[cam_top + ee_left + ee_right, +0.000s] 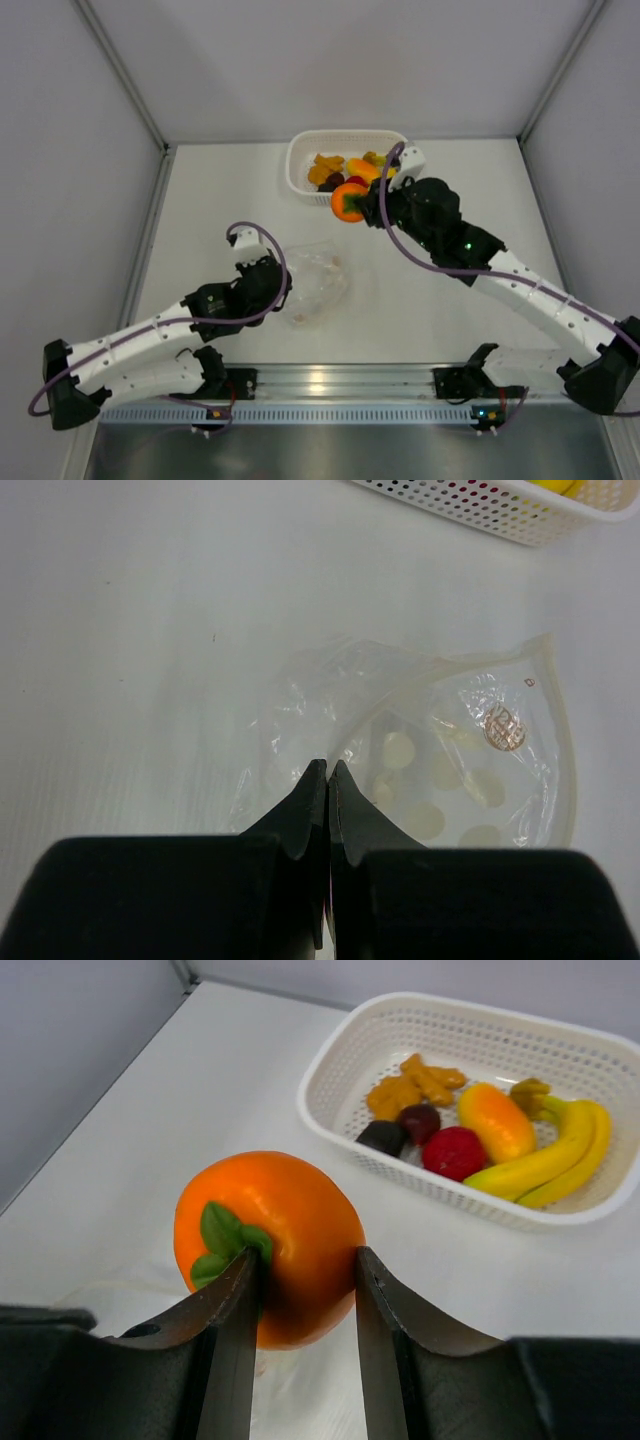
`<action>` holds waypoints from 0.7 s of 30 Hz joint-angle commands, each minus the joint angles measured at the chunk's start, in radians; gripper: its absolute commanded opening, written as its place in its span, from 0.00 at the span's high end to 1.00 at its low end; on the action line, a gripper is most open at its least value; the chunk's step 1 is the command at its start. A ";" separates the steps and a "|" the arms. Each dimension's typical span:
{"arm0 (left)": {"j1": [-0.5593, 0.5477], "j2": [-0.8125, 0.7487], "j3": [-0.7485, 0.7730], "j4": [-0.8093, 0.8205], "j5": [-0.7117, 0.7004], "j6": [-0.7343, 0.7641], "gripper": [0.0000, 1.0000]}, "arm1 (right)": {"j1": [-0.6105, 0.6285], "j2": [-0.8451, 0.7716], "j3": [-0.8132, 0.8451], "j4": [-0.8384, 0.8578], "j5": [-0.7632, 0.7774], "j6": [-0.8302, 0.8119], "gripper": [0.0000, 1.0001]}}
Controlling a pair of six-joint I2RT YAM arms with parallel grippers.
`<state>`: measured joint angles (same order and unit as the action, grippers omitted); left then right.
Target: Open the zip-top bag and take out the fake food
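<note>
Two grippers logged, left to right.

Left gripper (328,770): black fingers (296,816) clenched tip to tip on the near crinkled edge of the clear plastic zip-top bag (450,760), with the thin film apparently pinched between them. The bag hangs over the white table (450,300) in front of the left arm, apart from the basket. White round dots and one small reddish round print show on its wall.

Right gripper (305,1270): grasping a round orange toy fruit with a green leaf (285,1220), one finger on each side. The top view puts the fruit just at the near rim of the white perforated plastic basket (330,1060).

The basket sits at the far edge of the table. Fake food inside:
- yellow toy banana (540,1165)
- red fruit (455,1152)
- dark purple piece (382,1137)
- orange bits (415,1085)
- orange-yellow oval piece (497,1120)
</note>
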<state>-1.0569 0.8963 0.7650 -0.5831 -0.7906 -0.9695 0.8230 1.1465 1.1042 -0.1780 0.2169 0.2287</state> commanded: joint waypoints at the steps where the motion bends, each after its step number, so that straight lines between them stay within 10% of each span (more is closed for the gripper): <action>1: 0.001 -0.039 -0.006 0.023 -0.018 -0.003 1.00 | -0.122 0.056 0.094 -0.021 -0.083 0.004 0.87; 11: 0.001 -0.079 -0.003 0.023 0.010 0.008 1.00 | -0.421 0.470 0.373 -0.008 -0.200 0.064 0.86; 21: 0.003 -0.117 0.022 0.009 -0.019 0.063 1.00 | -0.470 0.880 0.749 -0.043 -0.211 0.044 0.84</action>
<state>-1.0569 0.7982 0.7628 -0.5842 -0.7792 -0.9413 0.3595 1.9667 1.7252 -0.2352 0.0364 0.2802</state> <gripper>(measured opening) 0.023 0.371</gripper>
